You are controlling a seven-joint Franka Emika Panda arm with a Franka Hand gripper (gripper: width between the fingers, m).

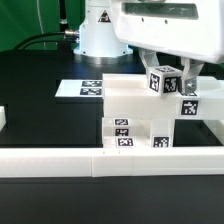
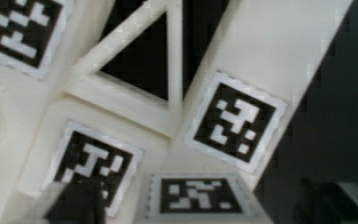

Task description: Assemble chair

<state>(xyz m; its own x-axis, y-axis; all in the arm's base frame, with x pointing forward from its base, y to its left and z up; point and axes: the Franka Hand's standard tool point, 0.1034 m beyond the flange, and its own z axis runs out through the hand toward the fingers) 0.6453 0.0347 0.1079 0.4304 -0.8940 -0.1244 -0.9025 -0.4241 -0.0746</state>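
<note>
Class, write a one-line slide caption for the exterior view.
Franka gripper poised at tagged white chair parts stacked behind a long white rail on a black table.
</note>
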